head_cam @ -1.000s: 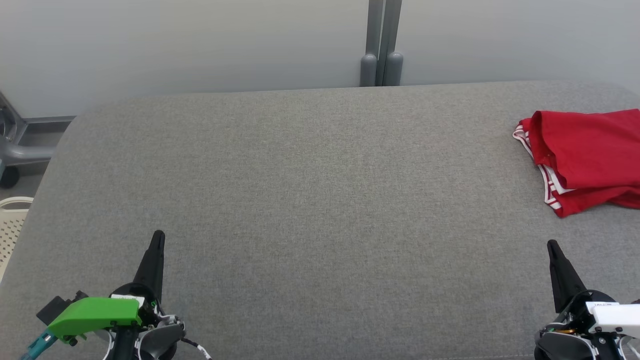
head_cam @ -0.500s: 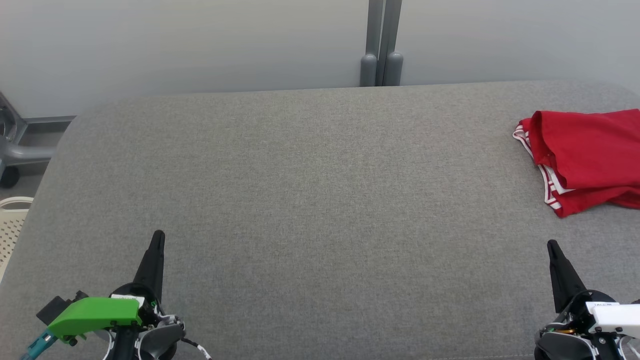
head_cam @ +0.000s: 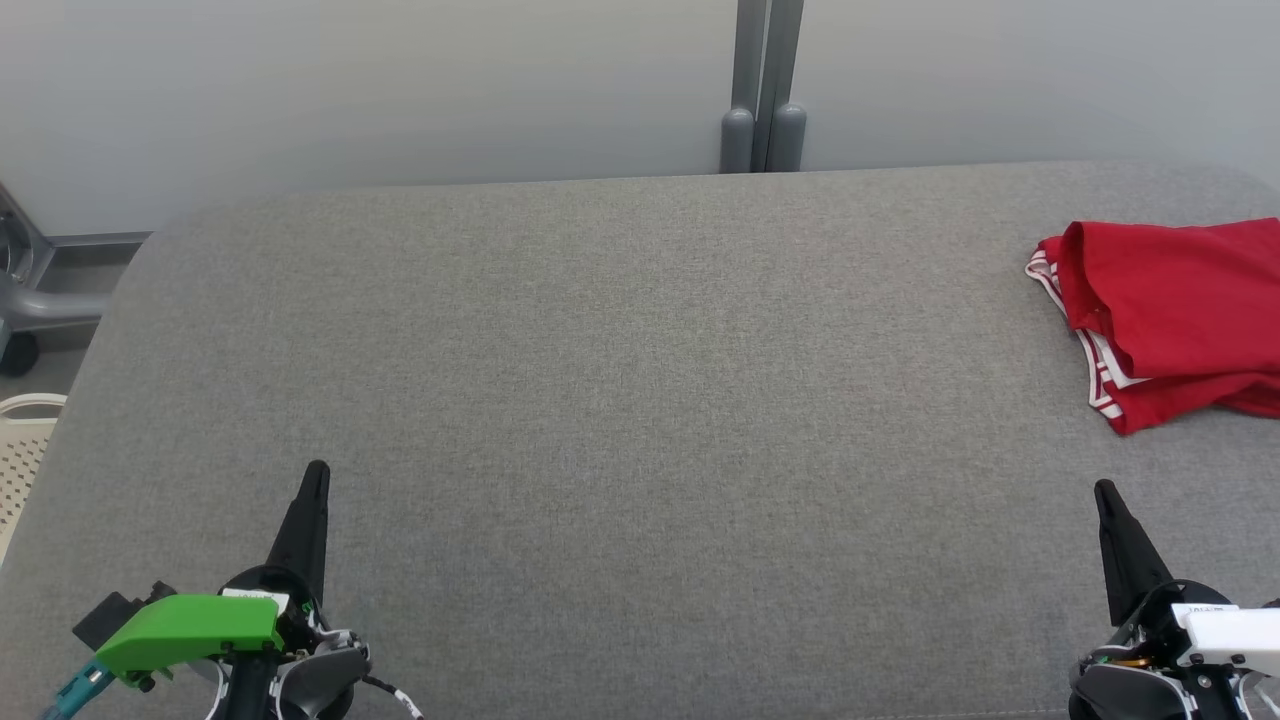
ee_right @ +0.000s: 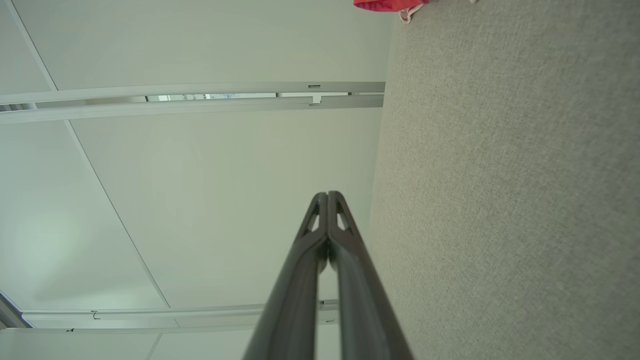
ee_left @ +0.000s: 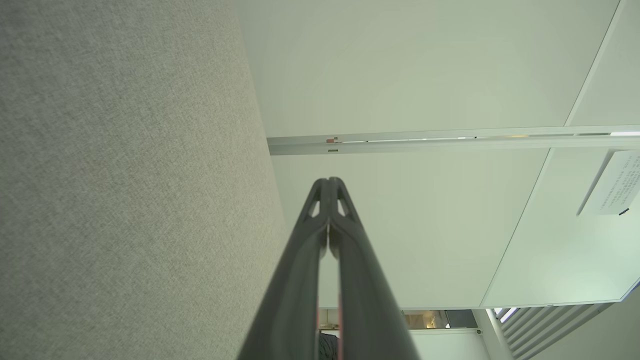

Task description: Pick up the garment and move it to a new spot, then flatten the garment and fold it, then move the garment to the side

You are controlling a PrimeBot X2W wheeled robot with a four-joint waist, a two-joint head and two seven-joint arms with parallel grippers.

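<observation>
The garment [head_cam: 1175, 310] is red with white-striped trim, folded into a compact bundle at the right edge of the grey fabric table [head_cam: 620, 400], partly cut off by the head view's border. A sliver of the garment [ee_right: 390, 4] shows at the top of the right wrist view. My left gripper [head_cam: 317, 470] hovers above the table at the near left, shut and empty, its fingertips pressed together [ee_left: 328, 180]. My right gripper [head_cam: 1103, 488] sits at the near right, shut with nothing in it [ee_right: 327, 194], well short of the garment.
A pale wall with a grey vertical post [head_cam: 762, 90] stands behind the table. A white perforated basket [head_cam: 22, 450] and a grey wheeled frame [head_cam: 30, 300] sit off the table's left side.
</observation>
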